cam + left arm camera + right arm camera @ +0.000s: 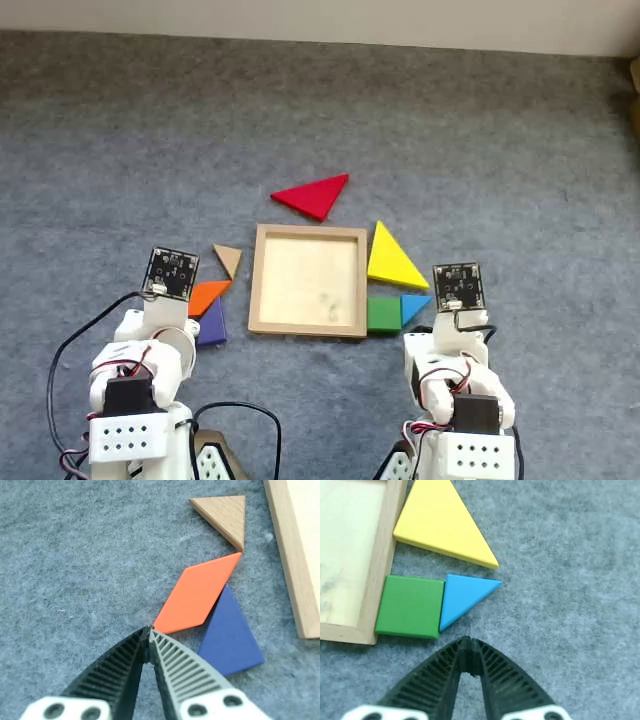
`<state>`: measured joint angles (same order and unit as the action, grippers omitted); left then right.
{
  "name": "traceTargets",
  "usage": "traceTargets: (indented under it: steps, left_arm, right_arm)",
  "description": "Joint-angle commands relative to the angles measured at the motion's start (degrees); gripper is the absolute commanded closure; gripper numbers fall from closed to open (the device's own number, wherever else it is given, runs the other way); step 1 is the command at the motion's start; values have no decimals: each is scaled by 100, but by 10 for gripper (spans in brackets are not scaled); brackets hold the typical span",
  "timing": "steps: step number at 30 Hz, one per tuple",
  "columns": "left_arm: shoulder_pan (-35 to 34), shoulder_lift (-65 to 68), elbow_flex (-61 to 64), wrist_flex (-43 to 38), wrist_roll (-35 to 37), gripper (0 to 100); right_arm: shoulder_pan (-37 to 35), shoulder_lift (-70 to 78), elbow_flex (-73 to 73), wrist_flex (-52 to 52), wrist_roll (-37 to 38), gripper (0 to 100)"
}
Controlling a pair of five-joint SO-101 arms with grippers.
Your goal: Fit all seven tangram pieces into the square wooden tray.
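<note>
Jaws closed, either side of tray [308, 232]

Seen from above, my left camera board [173, 273] covers one end of the orange parallelogram [210, 294], and my left arm [150, 350] hides a corner of the dark blue triangle [211, 322], both beside the left edge of the wooden tray [256, 285]. Off the tray's right edge, the light blue triangle [412, 307] runs up to my right camera board [459, 286]; whether its tip is covered I cannot tell. Faint marks [328, 300] on the tray floor are too small to read. In both wrist views the picture's edge cuts the tray to a strip, and in the right one the yellow triangle [440, 522] loses its tip.
</note>
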<state>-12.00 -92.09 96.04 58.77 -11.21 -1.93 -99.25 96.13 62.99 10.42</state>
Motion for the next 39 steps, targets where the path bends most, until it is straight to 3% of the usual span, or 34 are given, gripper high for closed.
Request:
traceTargets:
  steps: [1,34,39]
  left_arm:
    - [-75,-66,163,26,-44,994]
    - [-75,-66,163,26,-44,994]
    - [-75,-66,163,26,-44,994]
  right_arm:
    - [-40,57,840,13,-35,991]
    - [-57,57,831,4,-35,991]
    - [-31,48,136,31,-35,991]
